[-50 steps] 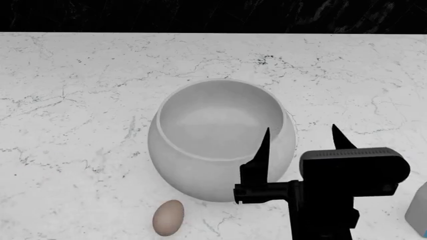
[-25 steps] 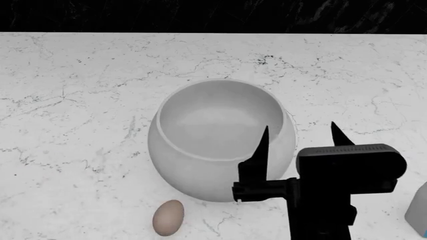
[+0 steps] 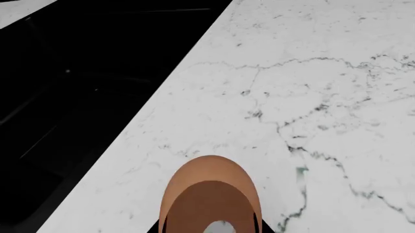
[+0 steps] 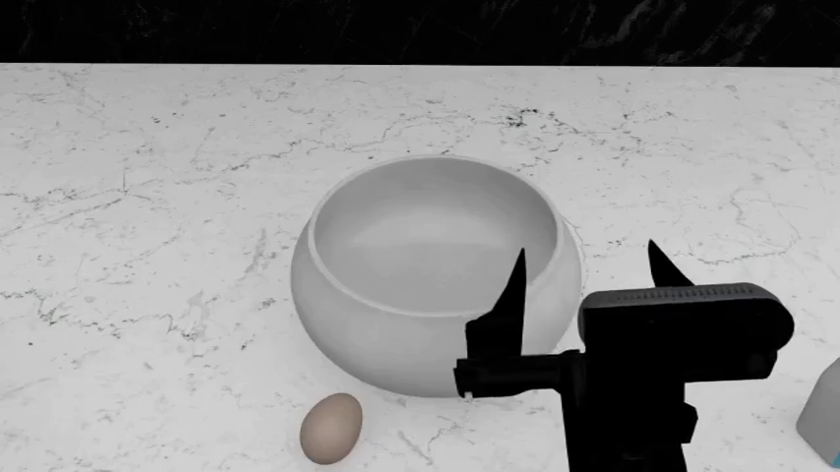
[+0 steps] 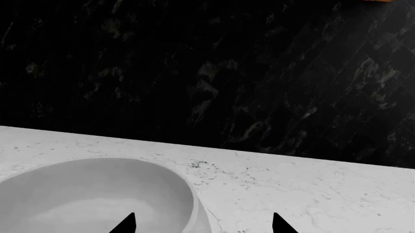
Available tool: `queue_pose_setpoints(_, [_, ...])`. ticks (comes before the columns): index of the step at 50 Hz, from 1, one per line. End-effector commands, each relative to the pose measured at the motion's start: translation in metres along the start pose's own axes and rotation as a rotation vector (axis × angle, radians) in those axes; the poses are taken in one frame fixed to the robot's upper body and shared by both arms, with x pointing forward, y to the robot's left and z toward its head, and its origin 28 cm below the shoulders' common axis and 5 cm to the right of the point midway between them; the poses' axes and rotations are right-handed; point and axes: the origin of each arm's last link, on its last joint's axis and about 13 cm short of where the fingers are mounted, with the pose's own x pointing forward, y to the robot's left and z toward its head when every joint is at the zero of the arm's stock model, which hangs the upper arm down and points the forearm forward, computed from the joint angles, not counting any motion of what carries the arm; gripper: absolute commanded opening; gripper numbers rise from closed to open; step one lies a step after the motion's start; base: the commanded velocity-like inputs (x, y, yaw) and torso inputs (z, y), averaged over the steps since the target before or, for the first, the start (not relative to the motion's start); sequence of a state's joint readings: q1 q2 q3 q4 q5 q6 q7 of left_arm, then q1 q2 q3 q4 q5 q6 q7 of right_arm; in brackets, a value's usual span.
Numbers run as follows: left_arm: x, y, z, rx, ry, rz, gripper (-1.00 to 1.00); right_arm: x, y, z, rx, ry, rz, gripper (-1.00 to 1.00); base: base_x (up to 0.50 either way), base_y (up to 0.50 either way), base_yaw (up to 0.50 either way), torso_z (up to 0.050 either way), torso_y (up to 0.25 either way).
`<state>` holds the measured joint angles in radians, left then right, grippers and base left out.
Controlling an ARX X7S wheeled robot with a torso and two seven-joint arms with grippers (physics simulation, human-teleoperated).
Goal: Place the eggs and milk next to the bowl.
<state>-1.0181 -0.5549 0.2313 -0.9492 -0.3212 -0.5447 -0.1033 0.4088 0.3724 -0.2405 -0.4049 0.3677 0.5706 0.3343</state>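
The right claw [image 4: 584, 264] has edged nearer, prongs apart, over the bowl [image 4: 434, 270] rim's right side.

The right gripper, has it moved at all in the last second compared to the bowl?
Yes, slightly. The right gripper has drifted toward the view's left and a little higher, while the bowl stayed put; its fingers are spread apart.

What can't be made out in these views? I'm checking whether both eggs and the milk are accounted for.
- Milk bottle: head view, cut off by the edge.
- Orange-brown egg: left wrist view, cropped; left gripper unseen.
- Bowl: near side hidden by the right gripper.
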Motion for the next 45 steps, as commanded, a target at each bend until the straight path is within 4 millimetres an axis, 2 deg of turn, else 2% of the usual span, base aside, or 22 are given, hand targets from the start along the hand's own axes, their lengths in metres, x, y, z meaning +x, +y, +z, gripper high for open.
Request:
queue_pose_setpoints(1, [-0.003,0.003,-0.014,-0.029,0.031,0.013,-1.0,-0.001,0.0,-0.001,0.007,0.0,0.0,1.0,0.0,0.0,0.0,0.0,0.0])
queue_pose_setpoints(7, [-0.018,0.006,-0.002,-0.062,-0.049,-0.039,-1.0,0.0,0.0,-0.001,0.006,-0.004,0.002,1.0,0.0,0.0,0.0,0.0,0.0])
queue_pose_setpoints(8, [-0.026,0.006,0.002,-0.06,-0.071,-0.083,-1.0,0.0,0.0,0.0,0.007,-0.005,0.003,1.0,0.0,0.0,0.0,0.0,0.0])
queue_pose_setpoints(14, [-0.049,0.005,0.004,0.02,-0.096,-0.198,-1.0,0.001,0.001,-0.001,0.009,-0.007,0.007,1.0,0.0,0.0,0.0,0.0,0.0])
queue_pose_setpoints(25, [-0.06,-0.004,0.011,0.086,-0.101,-0.322,-1.0,-0.001,-0.002,0.001,0.014,-0.013,-0.001,1.0,0.0,0.0,0.0,0.0,0.0])
queue_pose_setpoints(34, [-0.074,-0.018,0.015,0.147,-0.096,-0.448,-1.0,-0.003,-0.003,0.001,0.019,-0.018,-0.004,1.0,0.0,0.0,0.0,0.0,0.0])
queue_pose_setpoints(45, [-0.078,-0.036,0.023,0.214,-0.095,-0.539,-1.0,-0.004,-0.002,0.003,0.024,-0.025,-0.005,1.0,0.0,0.0,0.0,0.0,0.0])
